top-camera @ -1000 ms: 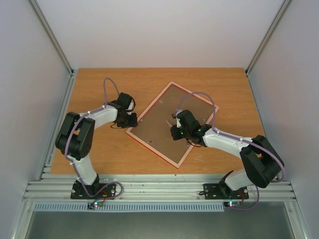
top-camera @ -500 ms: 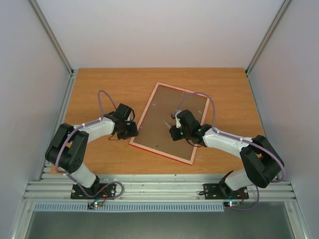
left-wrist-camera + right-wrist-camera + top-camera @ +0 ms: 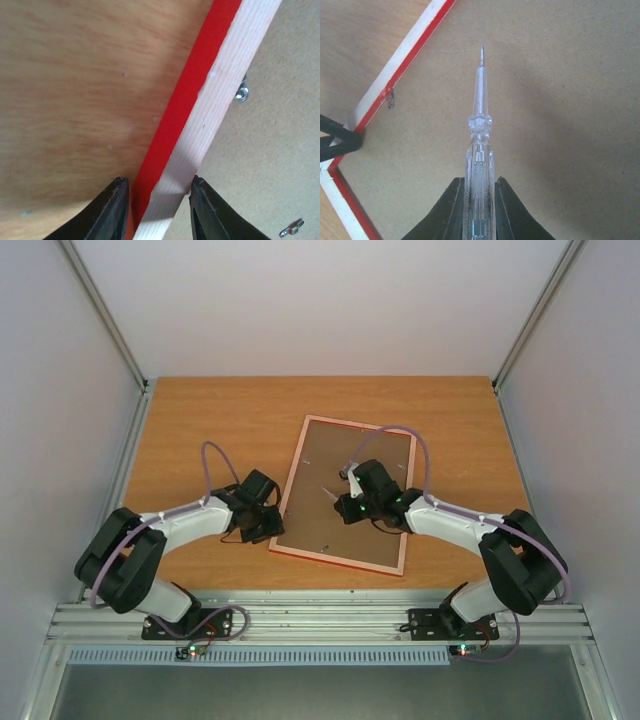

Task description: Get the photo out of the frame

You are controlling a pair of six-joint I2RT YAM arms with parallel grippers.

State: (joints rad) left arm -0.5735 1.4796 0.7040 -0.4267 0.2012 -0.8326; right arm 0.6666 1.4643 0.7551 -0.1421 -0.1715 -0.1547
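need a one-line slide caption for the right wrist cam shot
Right gripper clamps a clear screwdriver, tip aimed across the brown backing board of the face-down red frame.

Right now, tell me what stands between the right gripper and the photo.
The brown backing board fills the face-down frame, small metal tabs at its edge; no photo shows. The right gripper holds a clear screwdriver above the board.
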